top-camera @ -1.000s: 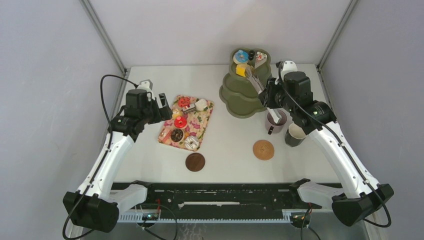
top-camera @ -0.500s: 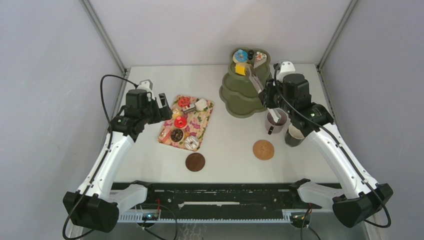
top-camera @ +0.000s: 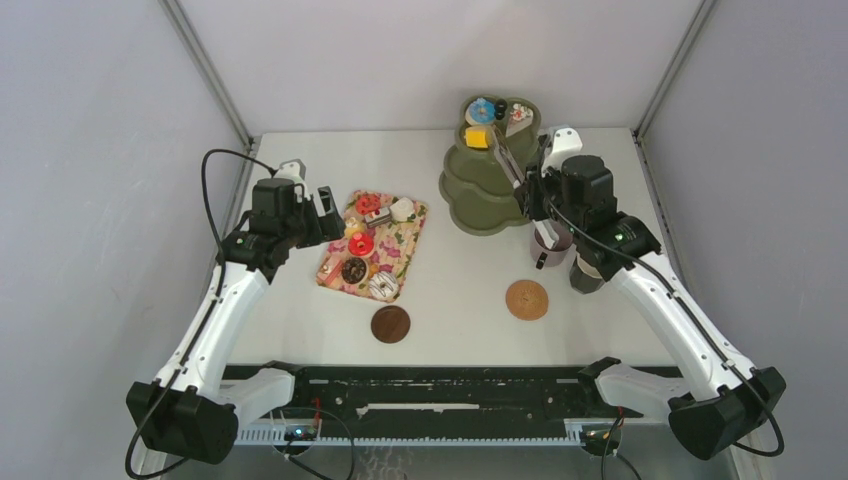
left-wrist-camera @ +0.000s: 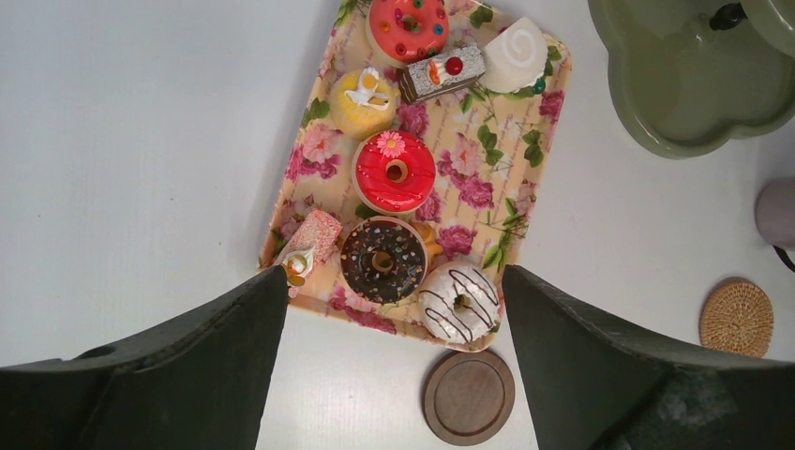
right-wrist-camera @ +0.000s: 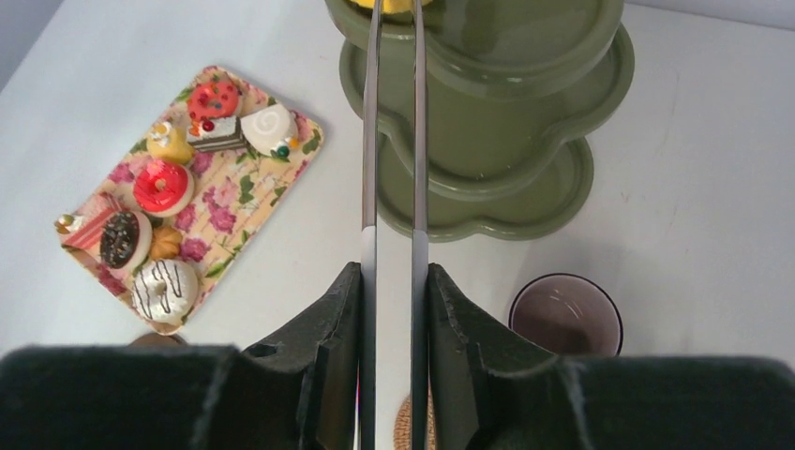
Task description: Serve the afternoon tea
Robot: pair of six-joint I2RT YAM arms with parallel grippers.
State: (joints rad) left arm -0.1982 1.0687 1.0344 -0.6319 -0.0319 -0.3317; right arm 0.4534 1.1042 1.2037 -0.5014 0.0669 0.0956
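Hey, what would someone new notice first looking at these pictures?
The green tiered stand at the back right, where the right gripper pinches long tongs reaching toward a yellow cube on the top tier. Next, the floral tray left of centre, crowded with bright toy pastries, with the open left gripper hovering beside it.

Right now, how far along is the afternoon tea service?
Done: a blue donut, a cake slice and a yellow cube sit on the top tier of the green stand. In hand: the right gripper clamps the tongs, tips at that cube; the left gripper hovers open over the tray. Left: several pastries on the tray; the mauve mug and green mug stand off the coasters.
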